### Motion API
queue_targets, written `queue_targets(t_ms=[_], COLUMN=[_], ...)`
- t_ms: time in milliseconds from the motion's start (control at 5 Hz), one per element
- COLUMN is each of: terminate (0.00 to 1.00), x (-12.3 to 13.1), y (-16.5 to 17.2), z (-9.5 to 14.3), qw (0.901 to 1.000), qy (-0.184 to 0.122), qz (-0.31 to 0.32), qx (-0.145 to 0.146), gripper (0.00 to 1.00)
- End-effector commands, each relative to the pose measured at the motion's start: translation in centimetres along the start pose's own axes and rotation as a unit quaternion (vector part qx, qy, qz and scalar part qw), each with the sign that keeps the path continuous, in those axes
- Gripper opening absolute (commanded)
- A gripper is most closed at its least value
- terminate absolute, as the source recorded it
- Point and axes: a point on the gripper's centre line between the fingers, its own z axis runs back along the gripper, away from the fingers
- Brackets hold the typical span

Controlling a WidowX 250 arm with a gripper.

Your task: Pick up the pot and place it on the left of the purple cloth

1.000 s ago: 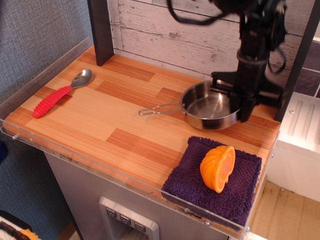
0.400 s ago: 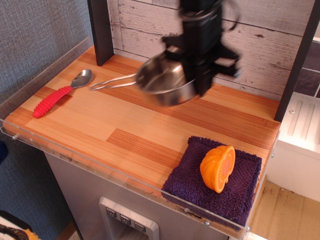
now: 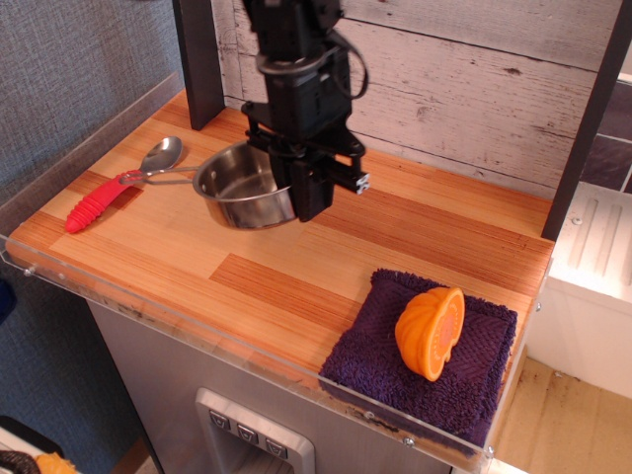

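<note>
Observation.image shows the gripper with its dark fingers pinching the right-hand rim of the pot, one finger outside the wall and, as far as the angle lets me judge, the other inside it. Above the fingers the black arm rises past the top edge, with a cable looped at its side. The pot is upright, its shiny bowl open to the camera, sitting low at the left-centre of the wooden counter; whether its base touches the wood or hangs just above it is hard to tell. Its thin wire handle runs out to the left and reaches the spoon, ending near where the metal bowl of the spoon meets its red ribbed grip. The spoon lies slanted by the counter's left edge. Well apart, at the front right corner, the purple cloth lies flat, with the orange fruit half standing on it, cut face turned right. A white plank wall backs the counter, and a dark post stands at the back left.
</note>
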Motion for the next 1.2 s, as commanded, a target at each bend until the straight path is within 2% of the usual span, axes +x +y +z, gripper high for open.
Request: queue_targets(t_ms=[0, 200, 400, 600, 1000], terminate=[0.0, 0.0, 0.0, 0.0, 0.0], x=[-1.4, -3.4, -4.8, -4.9, -4.4], y=[0.4, -1.4, -2.1, -1.8, -2.4], z=[-1.1, -2.8, -4.3, -4.4, -2.8], qw=[0.9999, 0.9988, 0.9983, 0.9977, 0.9981], qy=[-0.009, 0.005, 0.024, 0.041, 0.008], qz=[-0.01, -0.04, -0.038, -0.028, -0.037], qx=[-0.008, -0.029, -0.038, -0.047, -0.048], gripper=[0.0, 0.0, 0.0, 1.0, 1.0])
